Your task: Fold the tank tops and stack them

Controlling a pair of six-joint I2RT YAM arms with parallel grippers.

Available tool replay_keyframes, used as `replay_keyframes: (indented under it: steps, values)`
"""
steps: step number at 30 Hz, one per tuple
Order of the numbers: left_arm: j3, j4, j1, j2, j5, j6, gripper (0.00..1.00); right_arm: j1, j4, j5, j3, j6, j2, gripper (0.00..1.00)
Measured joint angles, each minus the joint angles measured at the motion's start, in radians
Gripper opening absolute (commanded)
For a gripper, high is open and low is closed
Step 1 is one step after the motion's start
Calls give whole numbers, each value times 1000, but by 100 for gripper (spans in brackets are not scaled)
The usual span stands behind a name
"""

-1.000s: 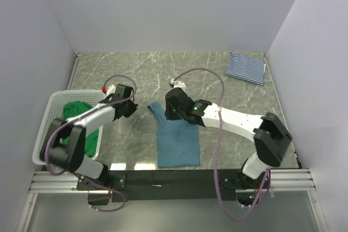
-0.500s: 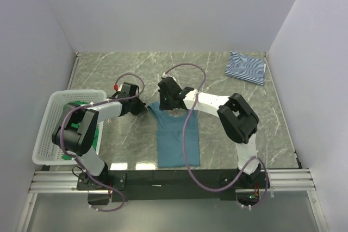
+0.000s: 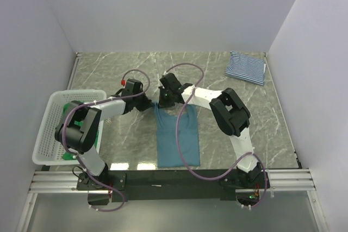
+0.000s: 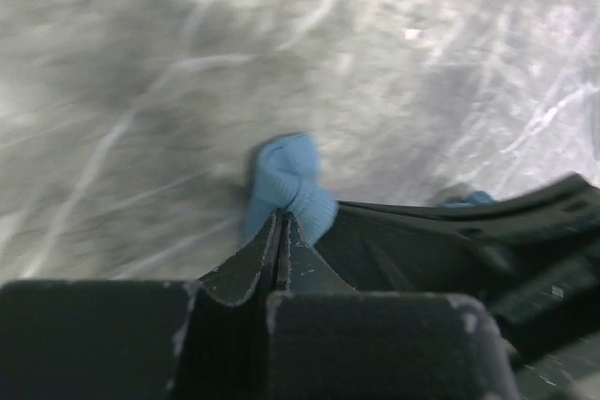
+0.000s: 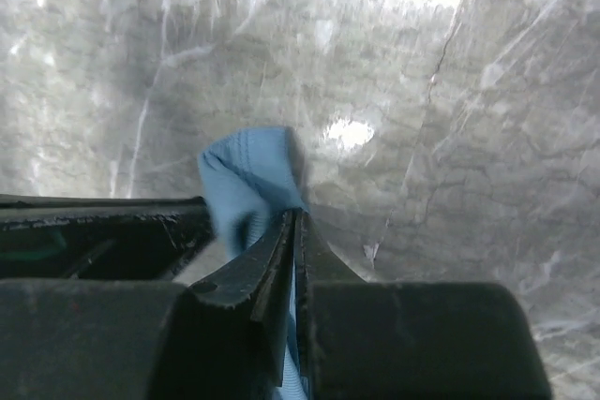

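Since a second ago both arms have moved to the far end of the teal-blue tank top [image 3: 177, 139]. The left gripper [image 4: 281, 220] and the right gripper [image 5: 294, 216] are now each pinched narrow on a fold of its fabric, and the rest lies flat behind them toward the bases. Left of the left gripper, a white basket [image 3: 45, 113] holds the green tank top [image 3: 69, 108]. Far to the right of the right gripper lies the folded striped tank top [image 3: 246, 68].
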Motion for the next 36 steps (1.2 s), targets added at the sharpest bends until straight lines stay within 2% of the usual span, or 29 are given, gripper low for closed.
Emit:
replay_keyframes:
  steps: [7, 17, 24, 29, 34, 36]
  values:
    - [72, 22, -27, 58, 19, 5, 1, -45, 57, -88, -7, 37, 17, 8]
    - [119, 27, -40, 145, 34, 6, 1, -127, 212, -219, -111, 122, 10, 8]
    - [166, 39, -55, 202, 37, 14, 1, -151, 236, -195, -204, 126, -64, 8]
    - [166, 82, -68, 215, 52, 29, 1, -152, 217, -152, -236, 100, -182, 9]
    - [166, 86, -69, 190, 44, 61, 19, -152, 232, -141, -259, 72, -283, 15]
    - [168, 79, -66, 154, 34, 77, 22, -150, 243, -141, -272, 59, -297, 21]
